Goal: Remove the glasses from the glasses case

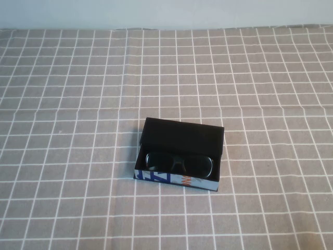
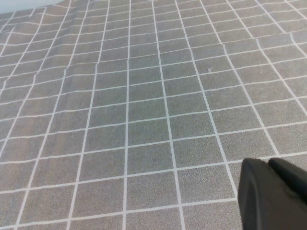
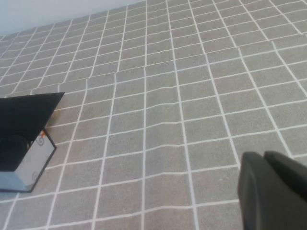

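- Glasses point(image 1: 179, 163) are seen lying inside the open glasses case point(image 1: 182, 154), lenses up, framed by the case walls on all sides.
- The glasses case is set on the checked grey tablecloth point(image 1: 78, 104), a little below the middle of the high view, with its black flap lid point(image 1: 183, 136) folded back on the far side and its white printed front point(image 1: 174, 179) turned toward the robot.
- Neither arm is shown in the high view, and nothing is touching the case or the glasses.
- The left gripper point(image 2: 273, 194) is seen only as a dark rounded part at the edge of the left wrist view, above bare cloth; how far it is parted cannot be told, and nothing is seen held in it.
- The right gripper point(image 3: 271, 191) appears likewise in the right wrist view, well apart from the case point(image 3: 26, 139); its opening cannot be told either.
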Available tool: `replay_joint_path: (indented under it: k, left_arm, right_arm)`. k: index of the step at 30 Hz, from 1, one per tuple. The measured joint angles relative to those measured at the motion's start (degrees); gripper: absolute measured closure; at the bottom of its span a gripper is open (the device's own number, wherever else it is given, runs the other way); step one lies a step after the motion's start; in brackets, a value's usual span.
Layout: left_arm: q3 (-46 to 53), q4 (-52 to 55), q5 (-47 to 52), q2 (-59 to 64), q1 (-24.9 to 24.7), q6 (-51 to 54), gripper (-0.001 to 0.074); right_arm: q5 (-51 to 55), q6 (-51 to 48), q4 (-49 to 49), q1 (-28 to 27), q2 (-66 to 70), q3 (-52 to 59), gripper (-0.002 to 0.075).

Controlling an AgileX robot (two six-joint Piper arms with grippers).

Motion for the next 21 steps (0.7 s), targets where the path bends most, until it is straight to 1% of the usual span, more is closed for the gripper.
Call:
replay_joint_path:
  k: [8, 10, 12, 14, 16, 18, 20, 21]
  left_arm:
    - [0.0, 0.0, 0.0, 0.0, 0.0, 0.0, 0.0739]
    - [0.0, 0.0, 0.0, 0.0, 0.0, 0.0, 0.0739]
    - [0.0, 0.0, 0.0, 0.0, 0.0, 0.0, 0.0739]
    - [0.0, 0.0, 0.0, 0.0, 0.0, 0.0, 0.0739]
    - [0.0, 0.0, 0.0, 0.0, 0.0, 0.0, 0.0739]
    - [0.0, 0.0, 0.0, 0.0, 0.0, 0.0, 0.0739]
    - [0.0, 0.0, 0.0, 0.0, 0.0, 0.0, 0.0739]
    - [0.0, 0.0, 0.0, 0.0, 0.0, 0.0, 0.0739]
  right_arm:
    - [-0.1, 0.0, 3.5, 0.0, 0.0, 0.0, 0.0743]
    - [-0.1, 0.0, 5.3, 0.0, 0.0, 0.0, 0.0743]
    - [-0.2, 0.0, 9.4, 0.0, 0.0, 0.0, 0.0743]
    - [-0.6, 0.1, 16.8, 0.0, 0.0, 0.0, 0.0743]
    - [-1.1, 0.1, 26.7, 0.0, 0.0, 0.0, 0.0743]
    - [-2.3, 0.1, 39.5, 0.0, 0.0, 0.0, 0.0743]
    - [-4.4, 0.1, 47.8, 0.0, 0.0, 0.0, 0.0743]
    - [-5.9, 0.1, 50.1, 0.0, 0.0, 0.0, 0.0743]
